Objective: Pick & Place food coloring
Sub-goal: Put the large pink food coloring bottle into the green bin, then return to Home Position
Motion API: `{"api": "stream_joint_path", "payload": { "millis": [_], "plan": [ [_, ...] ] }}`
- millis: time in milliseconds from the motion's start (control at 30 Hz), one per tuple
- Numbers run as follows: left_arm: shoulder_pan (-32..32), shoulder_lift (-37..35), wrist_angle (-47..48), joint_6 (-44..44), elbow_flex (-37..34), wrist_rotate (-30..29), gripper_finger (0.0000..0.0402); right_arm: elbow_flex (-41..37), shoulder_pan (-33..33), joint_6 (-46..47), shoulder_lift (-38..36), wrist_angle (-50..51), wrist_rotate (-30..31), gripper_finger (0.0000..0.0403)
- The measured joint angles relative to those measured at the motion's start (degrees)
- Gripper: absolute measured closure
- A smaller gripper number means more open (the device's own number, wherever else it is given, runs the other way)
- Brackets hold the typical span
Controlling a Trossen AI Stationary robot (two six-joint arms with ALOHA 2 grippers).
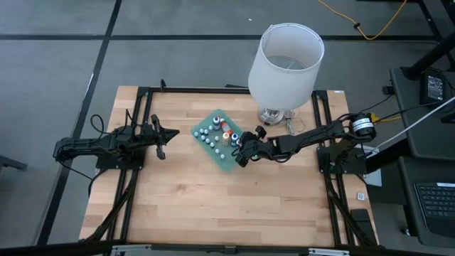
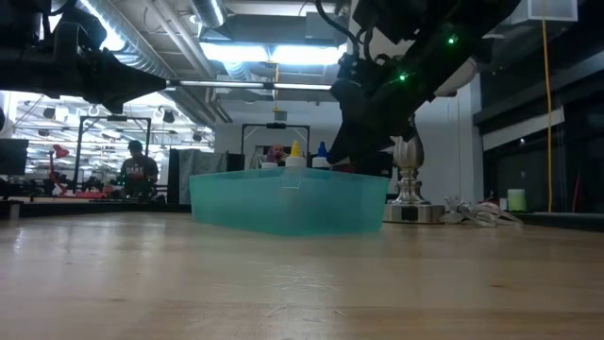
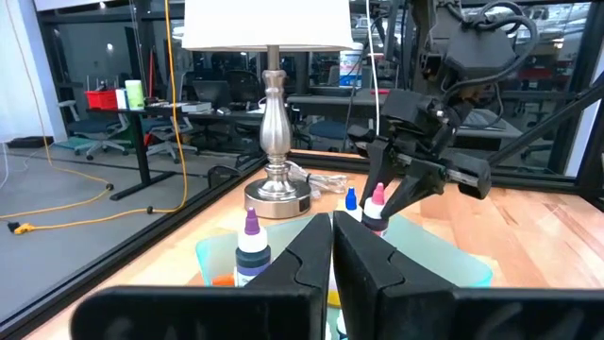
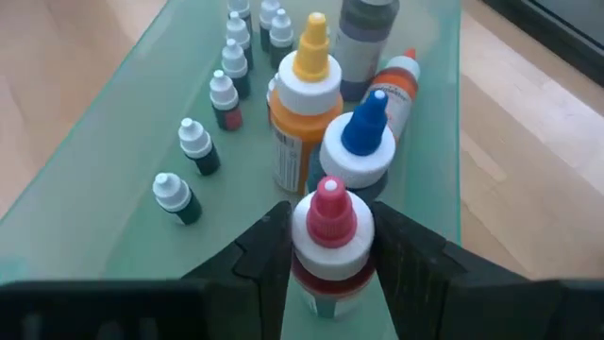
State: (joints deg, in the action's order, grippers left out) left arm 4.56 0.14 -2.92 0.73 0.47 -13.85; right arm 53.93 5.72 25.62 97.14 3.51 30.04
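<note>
Food coloring bottles (image 1: 217, 135) stand clustered in the green tray (image 1: 226, 165) mid-table from above, with the right gripper (image 1: 242, 153) down at the tray's near corner and the left gripper (image 1: 162, 135) waiting closed, well apart. At table level, the tray wall (image 2: 283, 203) hides the bottle bases. From the left wrist, the right arm is over a pink-capped bottle (image 3: 376, 200). From the right wrist, the fingers (image 4: 260, 250) open around that red-capped bottle (image 4: 329, 231). Judged: release step; next, the gripper backs away, leaving the bottle in the tray.

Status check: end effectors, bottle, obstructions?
Right end effector opening around pink-capped bottle over green tray. Left end effector shut, idle. Blue-capped bottle crowds it.
</note>
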Motion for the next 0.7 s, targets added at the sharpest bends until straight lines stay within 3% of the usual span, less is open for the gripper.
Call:
{"api": "stream_joint_path", "payload": {
  "millis": [433,700],
  "plan": [
    [-0.02,0.0,0.01,0.0,0.0,0.0,0.0395,0.02,0.0,1.1,-1.82,3.41,2.82,0.0154],
    [-0.01,0.0,0.01,0.0,0.02,0.0,0.0389,0.02,-0.01,1.03,-7.33,5.44,1.79,0.0096]
  ]
}}
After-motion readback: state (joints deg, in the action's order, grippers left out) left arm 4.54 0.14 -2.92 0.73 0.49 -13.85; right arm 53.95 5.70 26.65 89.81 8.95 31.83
